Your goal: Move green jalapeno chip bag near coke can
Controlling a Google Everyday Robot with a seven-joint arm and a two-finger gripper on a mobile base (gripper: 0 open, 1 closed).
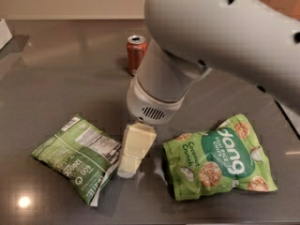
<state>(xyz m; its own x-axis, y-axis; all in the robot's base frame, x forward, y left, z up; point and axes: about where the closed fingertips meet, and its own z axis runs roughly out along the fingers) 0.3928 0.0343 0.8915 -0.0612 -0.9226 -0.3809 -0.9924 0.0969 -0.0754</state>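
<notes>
The gripper [129,167] hangs just right of the green jalapeno chip bag [77,157]; I cannot tell whether it is open or closed. The coke can [136,54] stands well behind that bag.

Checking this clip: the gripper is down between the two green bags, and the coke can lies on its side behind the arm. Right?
Not quite. The camera view shows the coke can standing upright, silver top up, not on its side. The rest holds: the gripper is down between the green jalapeno chip bag and the Dang bag, with the can behind the arm.
</notes>
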